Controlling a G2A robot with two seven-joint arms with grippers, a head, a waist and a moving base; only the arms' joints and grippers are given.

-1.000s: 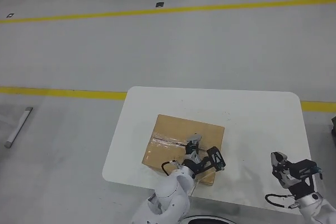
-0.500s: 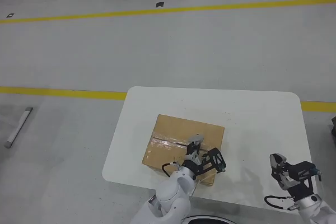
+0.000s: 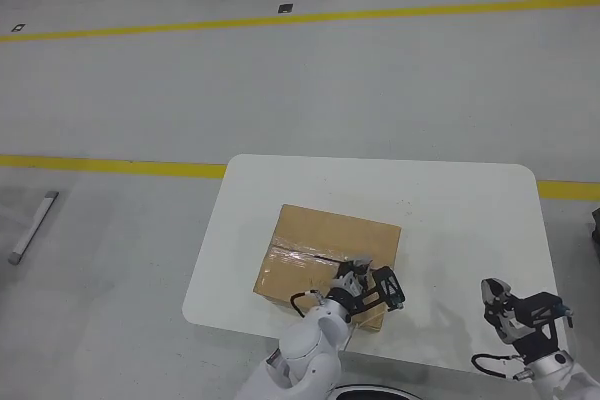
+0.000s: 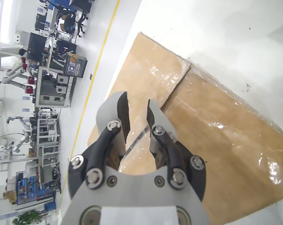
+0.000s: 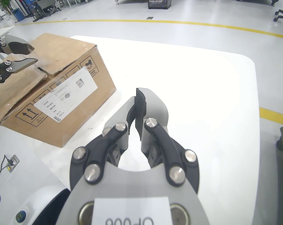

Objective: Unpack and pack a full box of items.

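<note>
left fingers [image 4: 121, 114] have drawn back along the box [image 4: 214, 122] top, slightly apart over its seam.

The left gripper [image 4: 136, 103] reaches forward at a slant, its jaws a little apart with nothing between them. The right gripper [image 5: 137, 108] sits well off to the side, pointing forward, its jaws closed tip to tip and empty.
</note>
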